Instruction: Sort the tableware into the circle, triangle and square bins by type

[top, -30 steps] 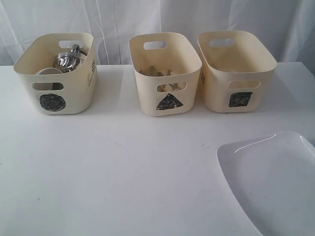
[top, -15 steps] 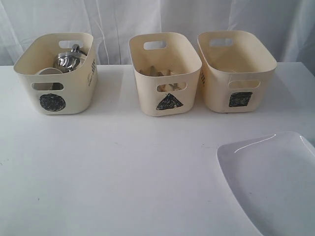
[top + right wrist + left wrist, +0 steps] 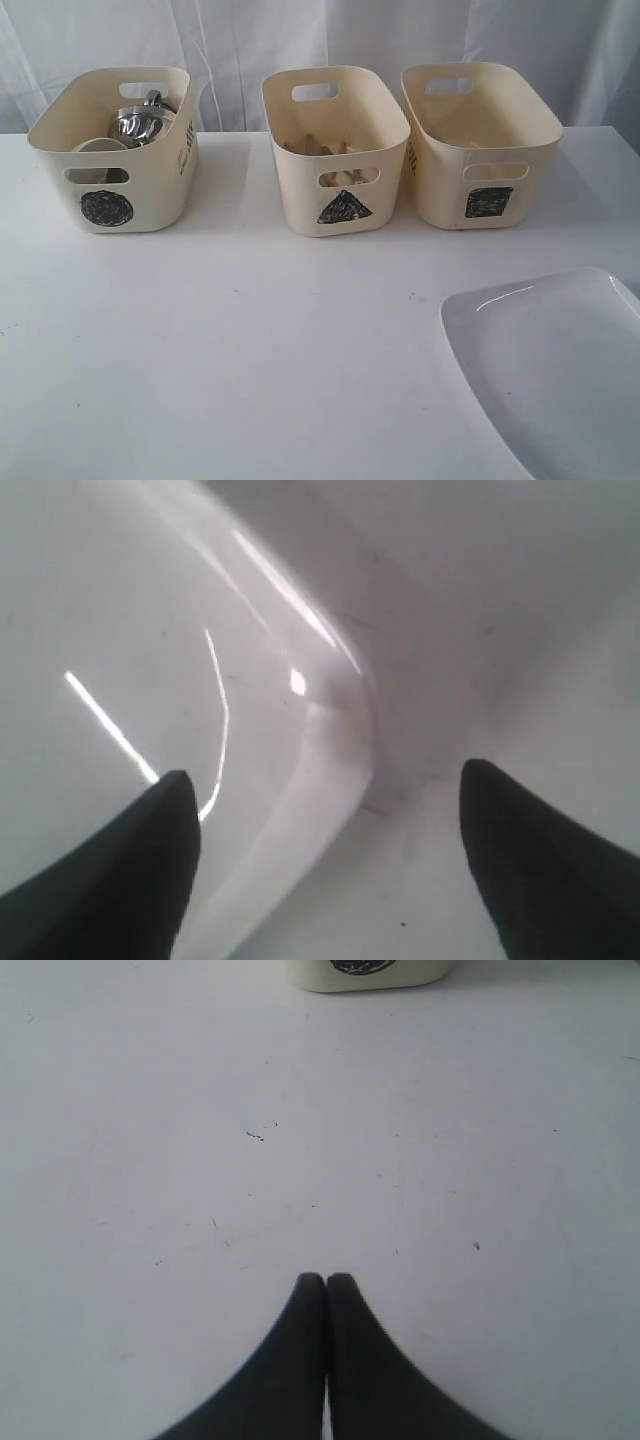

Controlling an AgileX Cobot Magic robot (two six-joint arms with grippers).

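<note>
The large white rounded-square plate lies flat on the table at the front right. My right gripper is open just above one rounded corner of the plate, one finger over the plate and the other over the table. My left gripper is shut and empty, over bare table. The circle bin at the back left holds steel mugs and a white bowl. The triangle bin holds wooden chopsticks and cutlery. The square bin looks empty. Neither gripper shows in the exterior view.
The three cream bins stand in a row along the back of the white table, before a white curtain. The circle bin's base shows at the edge of the left wrist view.
</note>
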